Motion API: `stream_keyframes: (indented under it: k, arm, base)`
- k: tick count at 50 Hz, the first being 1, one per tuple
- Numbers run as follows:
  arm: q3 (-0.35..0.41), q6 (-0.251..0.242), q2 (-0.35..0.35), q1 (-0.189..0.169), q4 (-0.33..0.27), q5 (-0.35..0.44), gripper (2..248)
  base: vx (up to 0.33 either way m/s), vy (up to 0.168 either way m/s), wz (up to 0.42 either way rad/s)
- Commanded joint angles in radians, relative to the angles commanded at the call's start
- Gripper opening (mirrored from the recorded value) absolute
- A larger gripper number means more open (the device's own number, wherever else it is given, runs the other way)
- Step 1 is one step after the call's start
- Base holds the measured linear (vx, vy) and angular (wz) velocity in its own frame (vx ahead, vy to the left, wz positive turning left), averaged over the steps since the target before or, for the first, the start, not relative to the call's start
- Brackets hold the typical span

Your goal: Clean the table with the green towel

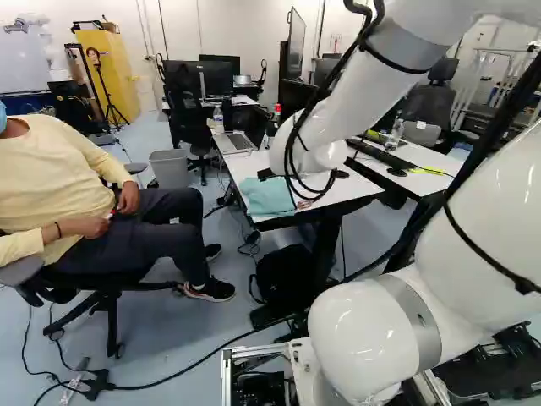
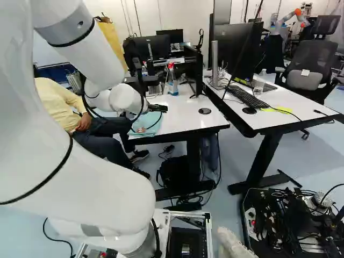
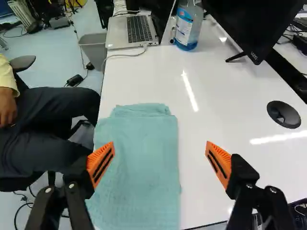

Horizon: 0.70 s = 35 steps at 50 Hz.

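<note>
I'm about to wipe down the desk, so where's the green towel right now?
In the wrist view, the towel lies on the table beneath the open gripper, nearer than the laptop.

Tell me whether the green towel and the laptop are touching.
Apart. The wrist view shows it: the towel lies ahead of the gripper, and bare white tabletop separates its far edge from the laptop.

Soft cloth on a glossy top
The towel (image 3: 136, 167) is matt, lightly textured cloth; the tabletop (image 3: 206, 158) looks smooth and shiny; the bottle (image 3: 188, 26) is clear, glossy plastic; the arm (image 1: 334, 101) gleams smoothly.
</note>
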Motion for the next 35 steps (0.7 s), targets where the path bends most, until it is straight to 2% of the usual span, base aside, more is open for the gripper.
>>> stream_keyframes:
  k: [17,35]
  arm:
    - [0.102,0.000,0.029,-0.030,-0.005,0.171,247]
    - [0.188,0.000,0.053,-0.054,-0.010,0.314,247]
  base:
    - [0.000,0.000,0.000]
    - [0.000,0.000,0.000]
